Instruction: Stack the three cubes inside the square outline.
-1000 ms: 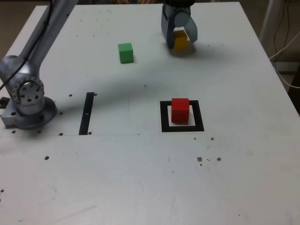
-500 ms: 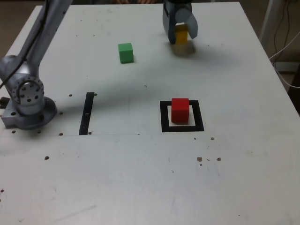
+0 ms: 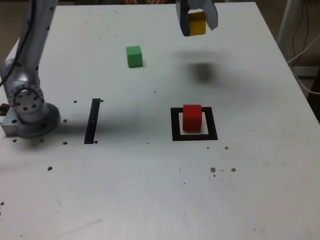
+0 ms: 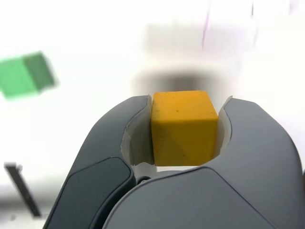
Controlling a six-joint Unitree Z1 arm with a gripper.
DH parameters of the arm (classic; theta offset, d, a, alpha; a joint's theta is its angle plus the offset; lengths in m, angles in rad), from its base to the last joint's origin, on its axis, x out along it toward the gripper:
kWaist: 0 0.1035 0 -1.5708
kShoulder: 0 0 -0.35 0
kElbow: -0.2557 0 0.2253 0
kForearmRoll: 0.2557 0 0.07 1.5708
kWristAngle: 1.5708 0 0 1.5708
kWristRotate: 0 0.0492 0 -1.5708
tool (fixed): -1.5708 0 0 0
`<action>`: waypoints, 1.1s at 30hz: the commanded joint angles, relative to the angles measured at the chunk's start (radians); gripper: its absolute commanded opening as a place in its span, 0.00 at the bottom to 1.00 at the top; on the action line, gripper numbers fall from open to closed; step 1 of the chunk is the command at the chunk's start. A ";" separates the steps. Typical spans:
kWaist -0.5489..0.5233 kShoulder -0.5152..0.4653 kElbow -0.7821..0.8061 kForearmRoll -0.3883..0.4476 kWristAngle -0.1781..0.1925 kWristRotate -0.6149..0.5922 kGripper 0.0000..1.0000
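White table [image 3: 150, 190], yellow held up

Arm [image 3: 37, 55] upper left of ext. view; gripper [image 4: 185, 129], top centre, grasping yellow [image 4: 185, 129] by opposite sides, w/ table below. Red [image 3: 192, 118] in outline [image 3: 176, 137], right of centre; green [image 3: 134, 56] upper left. Cubes prob. light, stiff; grip flat sides, mid-height.

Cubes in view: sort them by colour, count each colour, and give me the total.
Red: 1, inside the square outline (the red cube)
Yellow: 1, held up in the claw (the yellow cube)
Green: 1, on the table (the green cube)
Total: 3 cubes
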 commanded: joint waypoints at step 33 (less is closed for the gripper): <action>-0.514 -0.160 0.375 -0.093 -0.026 -0.431 0.13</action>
